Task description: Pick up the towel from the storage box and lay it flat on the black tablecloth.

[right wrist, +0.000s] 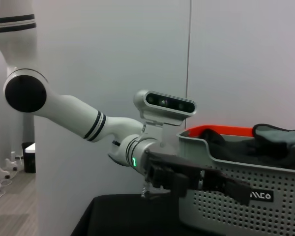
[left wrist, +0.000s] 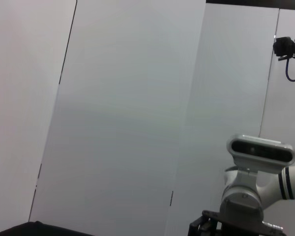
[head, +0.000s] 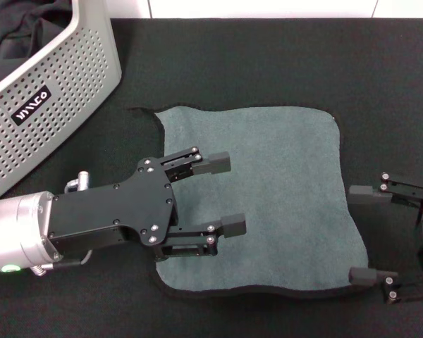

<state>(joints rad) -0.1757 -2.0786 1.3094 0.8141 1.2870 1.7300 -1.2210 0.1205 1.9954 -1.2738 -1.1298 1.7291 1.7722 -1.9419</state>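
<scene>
The grey-green towel (head: 282, 190) lies spread flat on the black tablecloth (head: 268, 63), with its thin black edging showing all round. My left gripper (head: 229, 193) hovers over the towel's left part, open, with nothing between its fingers. My right gripper (head: 359, 234) stands open just off the towel's right edge, over the tablecloth, holding nothing. The light-grey perforated storage box (head: 56, 91) sits at the back left, apart from the towel. The box (right wrist: 236, 206) also shows in the right wrist view, behind my left arm (right wrist: 88, 120).
Dark cloth (head: 14, 35) lies inside the storage box. In the right wrist view more folded cloth (right wrist: 275, 135) and an orange-red edge (right wrist: 216, 130) rise above the box rim. The left wrist view shows wall panels and my right arm's wrist camera (left wrist: 260, 150).
</scene>
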